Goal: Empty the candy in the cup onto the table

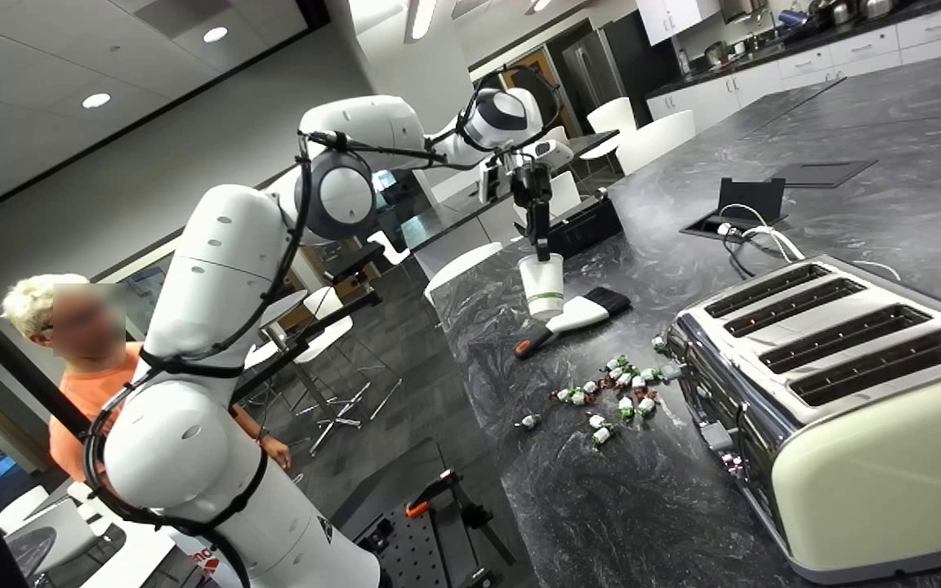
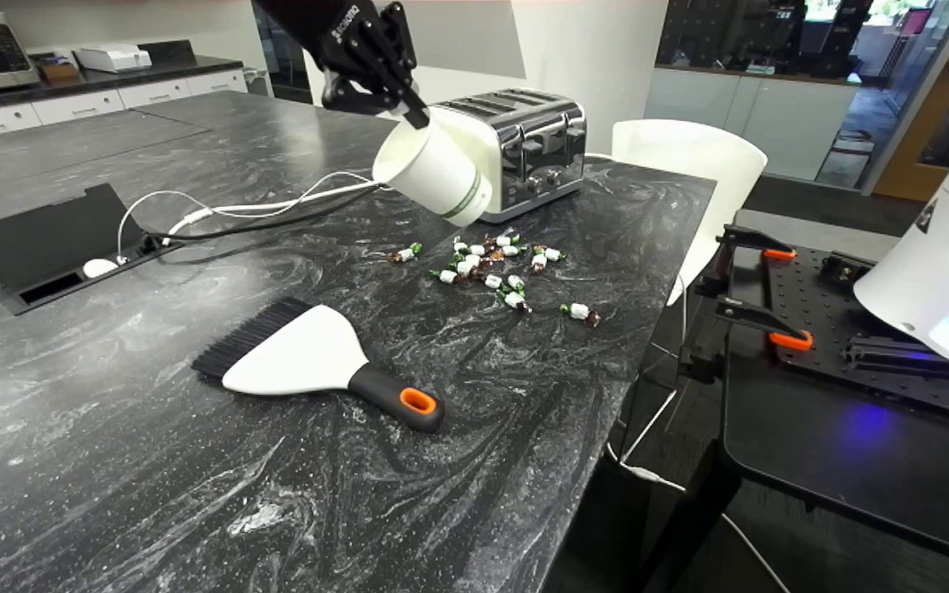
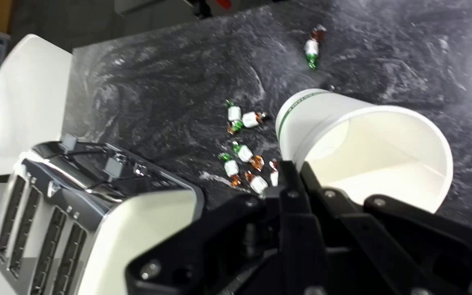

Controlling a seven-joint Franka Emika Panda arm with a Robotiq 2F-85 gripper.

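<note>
The white cup (image 1: 542,282) is in the air above the dark veined table (image 1: 617,506), tilted in an exterior view (image 2: 433,169). My gripper (image 3: 297,168) is shut on the cup's wall at the rim, one finger inside and one outside. In the wrist view the cup (image 3: 322,116) has its mouth towards the camera, and no candy shows in the visible part of its inside. The candy (image 2: 468,262), several small white, green and brown wrapped pieces, lies scattered on the table near the toaster. It also shows in the wrist view (image 3: 244,153), partly hidden by the gripper.
A cream and chrome four-slot toaster (image 1: 838,482) stands beside the candy. A white brush (image 2: 301,354) with a dark handle lies on the table near the edge. An open cable hatch (image 2: 71,239) with white cords is farther along. A white chair (image 3: 27,102) stands at the table's end.
</note>
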